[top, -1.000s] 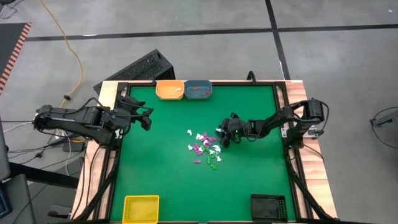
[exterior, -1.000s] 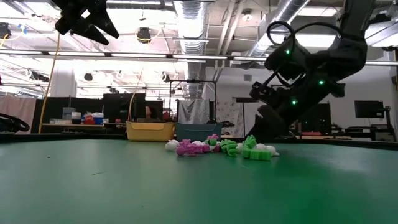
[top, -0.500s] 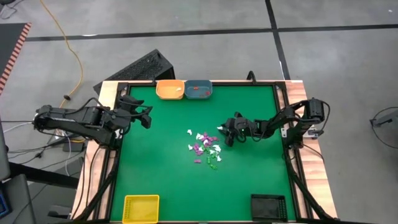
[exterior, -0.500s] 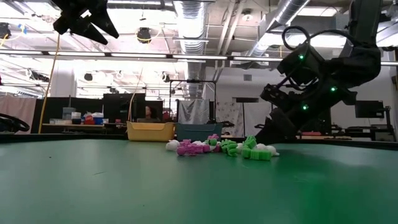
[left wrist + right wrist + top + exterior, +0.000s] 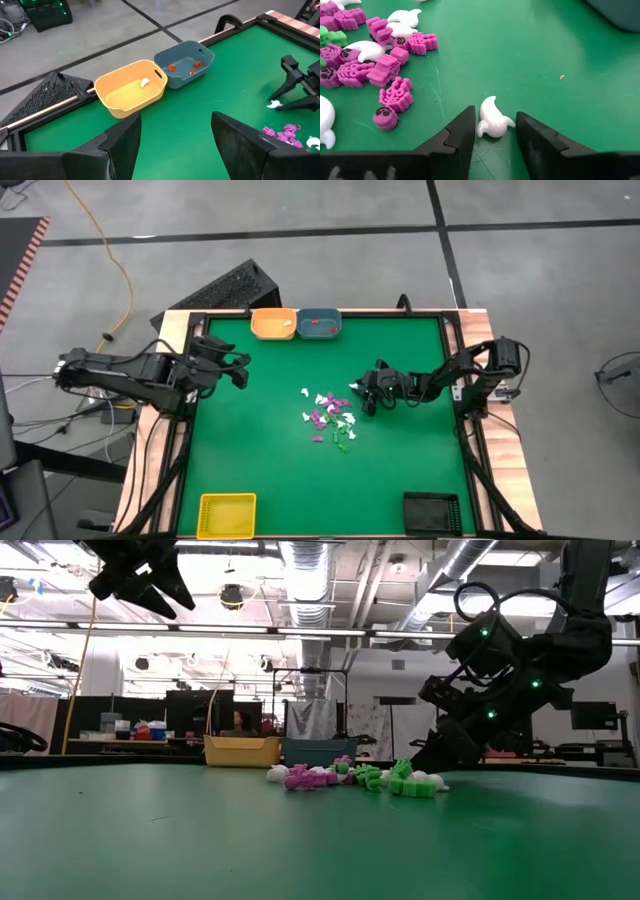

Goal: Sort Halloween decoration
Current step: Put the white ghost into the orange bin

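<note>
Your right gripper (image 5: 492, 131) is down at the tabletop (image 5: 270, 440), at the right edge of the trinket pile (image 5: 331, 418) near the middle of the green surface. Its jaws are spread with a single white ghost (image 5: 492, 118) lying between them; one jaw looks to be touching the ghost, and the other stands just clear of it. The ghost rests on the tabletop, slightly apart from the purple skeletons (image 5: 395, 95) and other white ghosts. Your left gripper (image 5: 236, 370) hangs above the left side, jaws spread and holding nothing. At the far edge, the orange tray (image 5: 131, 89) holds one white piece and the blue tray (image 5: 184, 65) holds a few orange-red pieces.
</note>
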You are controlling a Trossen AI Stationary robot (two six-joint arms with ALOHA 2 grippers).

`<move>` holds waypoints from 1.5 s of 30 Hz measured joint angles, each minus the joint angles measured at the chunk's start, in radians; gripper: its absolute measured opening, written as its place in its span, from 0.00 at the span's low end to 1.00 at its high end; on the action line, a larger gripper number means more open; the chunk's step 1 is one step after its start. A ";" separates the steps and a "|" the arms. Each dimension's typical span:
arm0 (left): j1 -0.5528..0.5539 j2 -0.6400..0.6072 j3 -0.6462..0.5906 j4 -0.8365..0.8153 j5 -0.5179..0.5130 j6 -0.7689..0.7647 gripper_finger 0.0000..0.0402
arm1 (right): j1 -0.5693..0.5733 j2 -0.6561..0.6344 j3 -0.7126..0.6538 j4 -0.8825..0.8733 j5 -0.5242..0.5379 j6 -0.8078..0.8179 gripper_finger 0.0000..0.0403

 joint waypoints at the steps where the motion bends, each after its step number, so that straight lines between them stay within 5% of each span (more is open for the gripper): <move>1: 0.000 0.001 0.000 0.002 0.000 -0.003 0.58 | 0.002 0.011 0.003 0.000 0.000 0.000 0.42; 23: 0.000 -0.001 0.000 0.009 -0.008 -0.010 0.58 | 0.017 0.110 0.059 0.005 0.030 0.096 0.21; 45: 0.000 -0.001 0.000 0.010 -0.018 -0.009 0.58 | -0.009 0.118 0.229 0.039 0.022 0.093 0.20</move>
